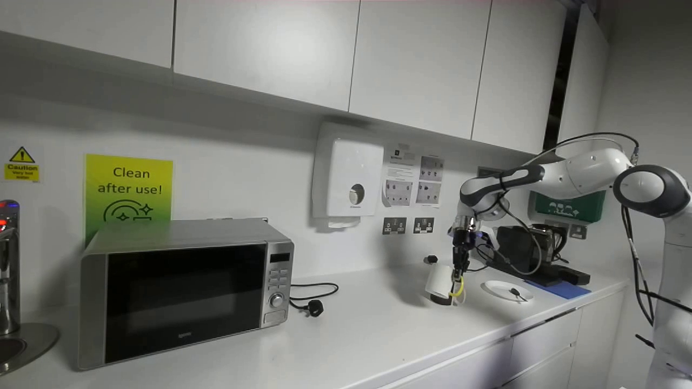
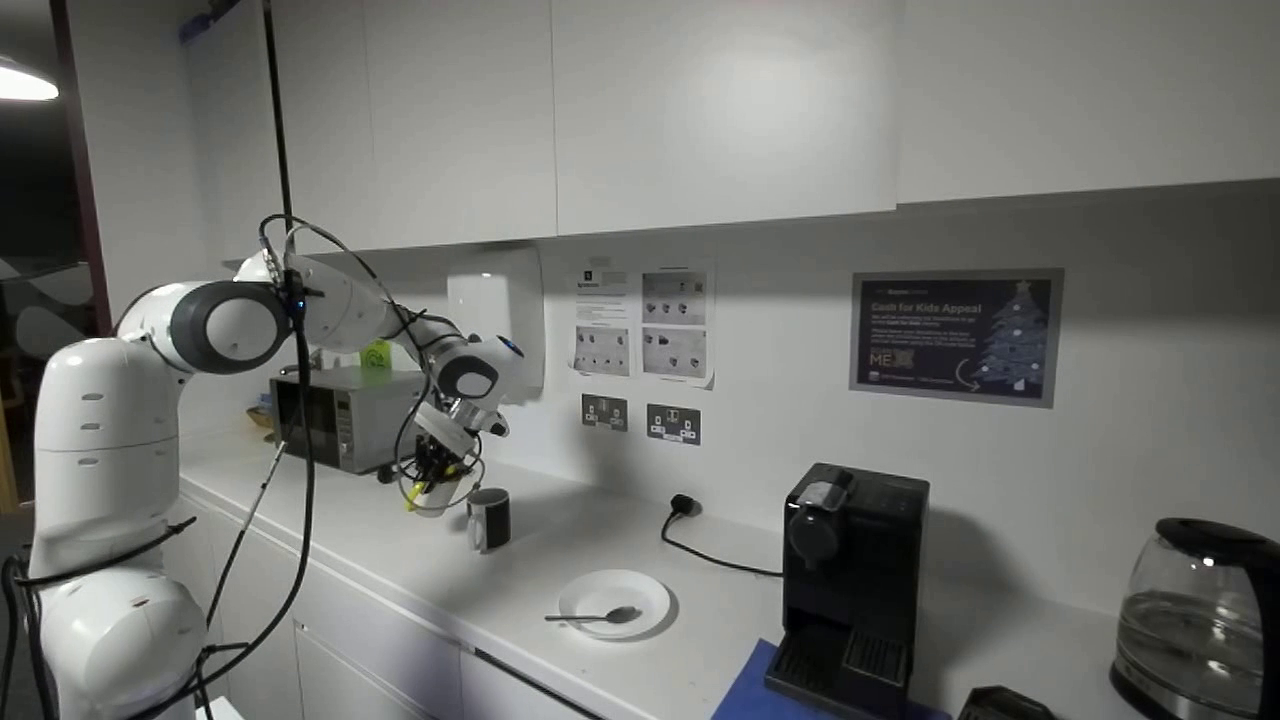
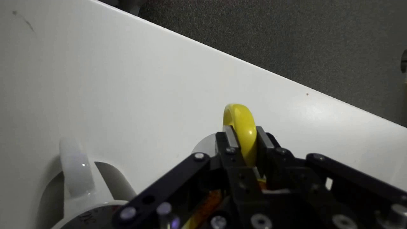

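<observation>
Pincer (image 3: 247, 136) clenched on the yellow handle (image 3: 240, 116) of a white cup (image 1: 439, 279), the arm (image 1: 586, 173) stretches out over the pale counter (image 1: 373, 329); it climbs from its base, bends at a high elbow, runs outward and drops at the wrist, so that the fingers (image 3: 231, 136) point downward; the cup hangs tilted between the microwave (image 1: 186, 297) and the plate (image 2: 612, 588); its lower edge is hard to make out, but it seems to be clear of the counter. In an exterior view a second mug (image 2: 489, 522) stands upright and whole just beside the cup; in an exterior view the cup comes in front of that mug, leaving little more than a dark lower part (image 1: 440, 300) in sight; the wrist view adds the mug's white handle (image 3: 74, 168) and the gray floor (image 3: 270, 38) beyond the counter's edge; a tap (image 1: 8, 286) shows in an exterior view only, while a spoon (image 2: 620, 614) lies on the plate in both exterior views. Jaws stand apart by just the thickness of the yellow handle, pressing it from both sides; its rounded top pokes out past the fingertips, which the wrist view shows best.
</observation>
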### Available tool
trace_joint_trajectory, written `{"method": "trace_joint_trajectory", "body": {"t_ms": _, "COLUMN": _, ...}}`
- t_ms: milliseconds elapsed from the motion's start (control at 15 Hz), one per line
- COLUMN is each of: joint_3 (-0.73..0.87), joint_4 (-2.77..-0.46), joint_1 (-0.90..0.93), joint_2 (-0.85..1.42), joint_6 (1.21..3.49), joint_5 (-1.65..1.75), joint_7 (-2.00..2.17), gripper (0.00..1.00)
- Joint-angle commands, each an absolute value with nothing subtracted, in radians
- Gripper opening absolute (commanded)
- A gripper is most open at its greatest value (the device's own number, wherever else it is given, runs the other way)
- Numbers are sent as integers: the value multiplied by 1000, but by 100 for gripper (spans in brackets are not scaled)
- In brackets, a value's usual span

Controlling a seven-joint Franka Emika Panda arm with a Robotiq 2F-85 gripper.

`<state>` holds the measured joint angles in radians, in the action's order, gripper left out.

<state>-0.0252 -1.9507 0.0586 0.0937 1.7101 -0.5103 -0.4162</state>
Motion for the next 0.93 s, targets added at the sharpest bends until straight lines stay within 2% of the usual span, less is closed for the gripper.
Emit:
{"method": "trace_joint_trajectory", "body": {"t_ms": 0, "joint_3": -19, "joint_4": -1875, "joint_1": 7, "joint_2": 118, "joint_6": 1607, "joint_5": -566, "joint_7": -475, "gripper": 5}}
{"method": "trace_joint_trajectory", "body": {"t_ms": 867, "joint_3": -15, "joint_4": -1775, "joint_1": -60, "joint_2": 215, "joint_6": 1480, "joint_5": -682, "joint_7": -498, "gripper": 5}}
